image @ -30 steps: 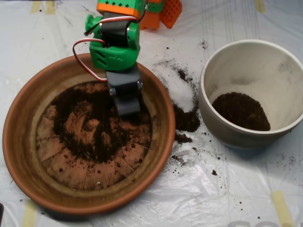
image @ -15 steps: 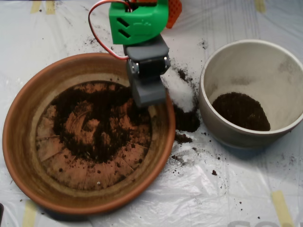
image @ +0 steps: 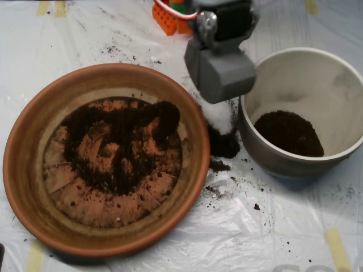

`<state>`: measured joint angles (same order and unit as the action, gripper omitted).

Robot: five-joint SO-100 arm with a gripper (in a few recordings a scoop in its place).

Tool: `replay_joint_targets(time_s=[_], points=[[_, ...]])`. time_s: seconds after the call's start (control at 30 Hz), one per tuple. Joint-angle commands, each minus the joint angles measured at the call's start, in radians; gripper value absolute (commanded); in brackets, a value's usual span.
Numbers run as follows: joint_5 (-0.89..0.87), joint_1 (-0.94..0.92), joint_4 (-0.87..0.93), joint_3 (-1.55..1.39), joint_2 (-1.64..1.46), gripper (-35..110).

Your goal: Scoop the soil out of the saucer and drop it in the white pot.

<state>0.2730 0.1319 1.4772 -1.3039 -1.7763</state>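
Observation:
The terracotta saucer (image: 22, 170) fills the left half, with a rough ring of dark soil (image: 122, 147) on its floor and a small mound at the ring's upper right. The white pot (image: 340, 62) stands at the right with a heap of soil (image: 288, 132) inside. My grey scoop (image: 220, 73) hangs raised over the gap between the saucer's right rim and the pot's left wall. Its two halves are closed together, and whatever is inside is hidden.
A white powder patch (image: 218, 116) and spilled soil (image: 223, 144) lie on the plastic sheet between saucer and pot. An orange block (image: 165, 17) sits at the top edge. Soil crumbs are scattered in front of the pot.
The scoop lifted out of the saucer's soil and moved right and up, from inside the saucer to the gap beside the pot. A small mound is left where it dug.

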Motion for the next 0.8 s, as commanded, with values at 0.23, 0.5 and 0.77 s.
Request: replay_joint_targets(time_s=[0.23, 0.5, 0.77], points=[[0.002, 0.328, 0.094, 0.348, 0.209, 1], [-0.014, 0.339, 0.118, 0.345, 0.244, 38], [-0.029, 0.287, 0.107, 0.275, 0.172, 39]])
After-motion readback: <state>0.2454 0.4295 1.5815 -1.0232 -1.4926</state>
